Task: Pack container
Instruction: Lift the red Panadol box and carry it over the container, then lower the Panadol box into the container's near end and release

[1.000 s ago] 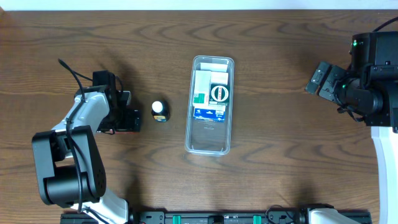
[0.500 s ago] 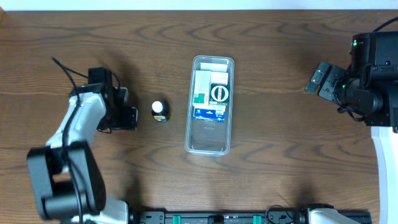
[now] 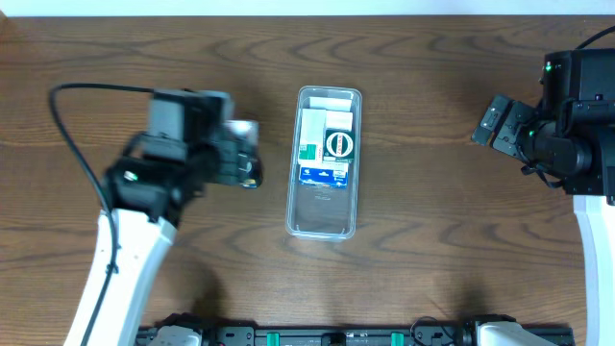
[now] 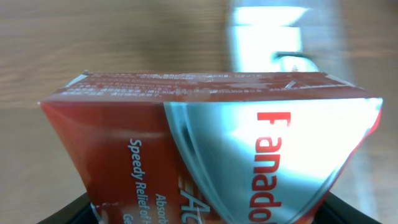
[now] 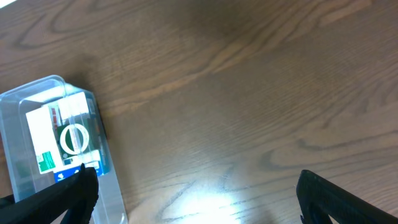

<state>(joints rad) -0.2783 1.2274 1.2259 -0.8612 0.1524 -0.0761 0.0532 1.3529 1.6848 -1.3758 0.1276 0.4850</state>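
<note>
On the table (image 3: 432, 279), packing roughly half done
Centred, the container (image 3: 322, 213) holds several boxes (image 3: 327, 144) at one end, the other end bare; the left gripper (image 3: 236, 154) clasps a red box (image 4: 205, 143) near it, a small bottle (image 3: 252, 179) awaits, and the right gripper (image 3: 493, 120) hangs released, well apart.

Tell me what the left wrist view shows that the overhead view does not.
Only the left wrist view shows the print on the red and silver box: "Fanado", "Speedy Relief". Only the overhead view shows the whole container, with packs at its labelled end, and the right gripper off to the side. Both show the box, held by the left gripper. The wrist view's background is blurred.
</note>
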